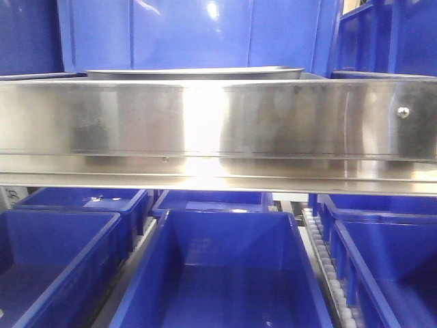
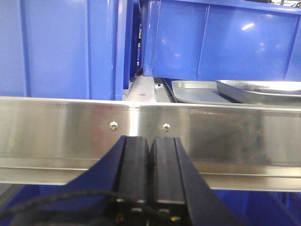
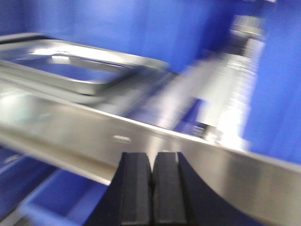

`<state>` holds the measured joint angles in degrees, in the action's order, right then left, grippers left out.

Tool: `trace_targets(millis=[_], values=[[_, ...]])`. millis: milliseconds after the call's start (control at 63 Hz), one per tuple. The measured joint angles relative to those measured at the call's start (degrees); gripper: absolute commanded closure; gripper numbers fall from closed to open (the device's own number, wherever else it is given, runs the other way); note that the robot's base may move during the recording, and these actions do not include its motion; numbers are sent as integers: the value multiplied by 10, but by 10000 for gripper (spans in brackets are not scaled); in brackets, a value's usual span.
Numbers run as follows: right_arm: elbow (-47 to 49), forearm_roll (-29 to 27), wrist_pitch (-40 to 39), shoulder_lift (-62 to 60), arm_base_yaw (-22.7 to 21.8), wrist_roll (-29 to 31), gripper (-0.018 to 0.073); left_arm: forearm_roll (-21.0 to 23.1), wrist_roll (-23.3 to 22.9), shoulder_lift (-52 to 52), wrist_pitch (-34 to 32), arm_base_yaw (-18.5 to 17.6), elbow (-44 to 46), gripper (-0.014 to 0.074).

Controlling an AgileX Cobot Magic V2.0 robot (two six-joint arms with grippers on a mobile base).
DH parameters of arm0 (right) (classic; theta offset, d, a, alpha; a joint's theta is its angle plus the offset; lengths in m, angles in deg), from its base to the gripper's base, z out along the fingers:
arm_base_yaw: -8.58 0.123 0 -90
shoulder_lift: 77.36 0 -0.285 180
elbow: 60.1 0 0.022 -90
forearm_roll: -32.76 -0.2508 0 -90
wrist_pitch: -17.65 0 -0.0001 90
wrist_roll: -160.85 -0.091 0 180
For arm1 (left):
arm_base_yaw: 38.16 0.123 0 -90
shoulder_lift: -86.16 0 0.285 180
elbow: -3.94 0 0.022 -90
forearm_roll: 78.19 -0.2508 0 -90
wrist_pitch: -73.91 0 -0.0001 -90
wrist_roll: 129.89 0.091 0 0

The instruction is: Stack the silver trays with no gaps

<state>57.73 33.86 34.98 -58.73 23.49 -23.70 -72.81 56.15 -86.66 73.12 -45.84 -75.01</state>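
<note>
Silver trays point(image 2: 244, 90) sit on the upper shelf behind the shelf rail point(image 1: 218, 123), in front of tall blue bins point(image 2: 221, 37); the upper tray lies tilted on the lower one, right of centre in the left wrist view. Left pincer point(image 2: 150, 155): pads pressed together, holding nothing, just before the rail. Right pincer point(image 3: 152, 176): likewise closed and empty, below the rail; that view is motion-blurred. Lower blue bins point(image 1: 225, 273) stand beneath the shelf.
</note>
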Motion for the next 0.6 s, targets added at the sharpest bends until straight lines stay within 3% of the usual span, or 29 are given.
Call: trace_targets(millis=[111, 238, 412, 603], values=[[-46, -24, -37, -24, -87, 0, 502, 0, 0, 0, 0, 0, 0, 645], [-102, -34, -71, -60, -145, 0, 502, 0, 0, 0, 0, 0, 0, 645], [-163, -34, -90, -109, -179, 0, 502, 0, 0, 0, 1, 0, 0, 645], [-167, -32, -97, -114, -183, 0, 503, 0, 0, 0, 1, 0, 0, 645]])
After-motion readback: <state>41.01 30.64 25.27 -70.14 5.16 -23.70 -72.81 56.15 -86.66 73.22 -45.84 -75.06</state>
